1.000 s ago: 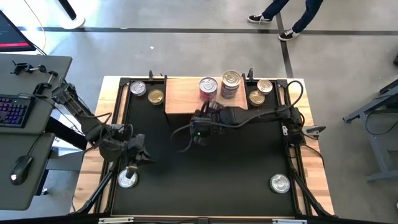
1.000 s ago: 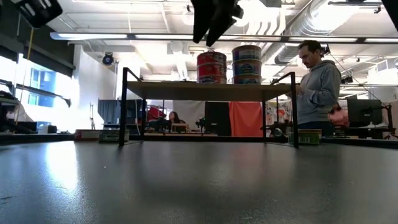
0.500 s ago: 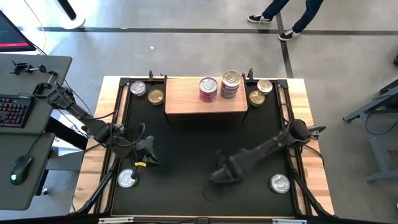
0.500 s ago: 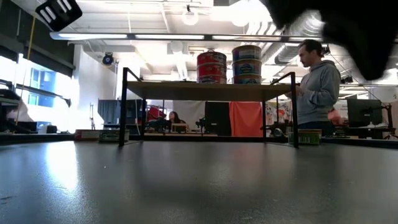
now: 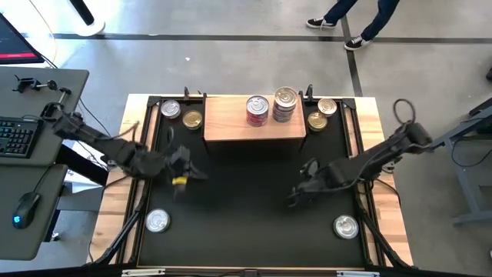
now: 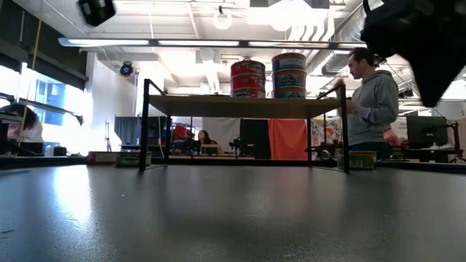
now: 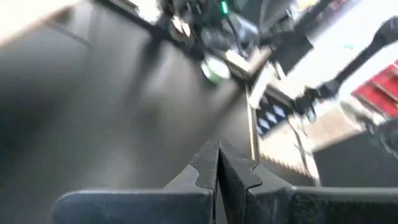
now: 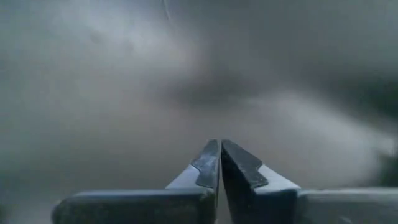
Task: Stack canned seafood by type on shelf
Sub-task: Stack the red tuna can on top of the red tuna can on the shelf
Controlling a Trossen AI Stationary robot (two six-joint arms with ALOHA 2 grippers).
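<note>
The shelf [image 5: 231, 123] stands at the mat's far edge on thin black legs. On it stand a stack of red-labelled cans [image 5: 257, 109] and a taller stack of bluish ones [image 5: 285, 104], also seen in the low view as the red stack [image 6: 247, 78] and the bluish stack [image 6: 289, 75]. Loose cans rest flat on the mat: two left of the shelf [image 5: 171, 109] [image 5: 192, 120], two to its right [image 5: 317, 121] [image 5: 327, 106], one near-left [image 5: 157, 221], one near-right [image 5: 346, 226]. My left gripper [image 7: 217, 163] hovers shut over the mat's left part [image 5: 187, 175]. My right gripper [image 8: 219, 163] is shut above the mat's right middle [image 5: 294, 198].
The black mat [image 5: 246, 231] sits in a wooden-edged frame. A desk with keyboard and mouse [image 5: 23, 154] stands off the left side. People are in the room behind the shelf [image 6: 371, 102]. Open mat lies between the two grippers.
My right gripper has left the shelf front, swung toward the near edge and then to the right, sinking and rolling until it points down. My left gripper has risen and gone from beside the near-left can toward the far edge and the middle. No can has moved.
</note>
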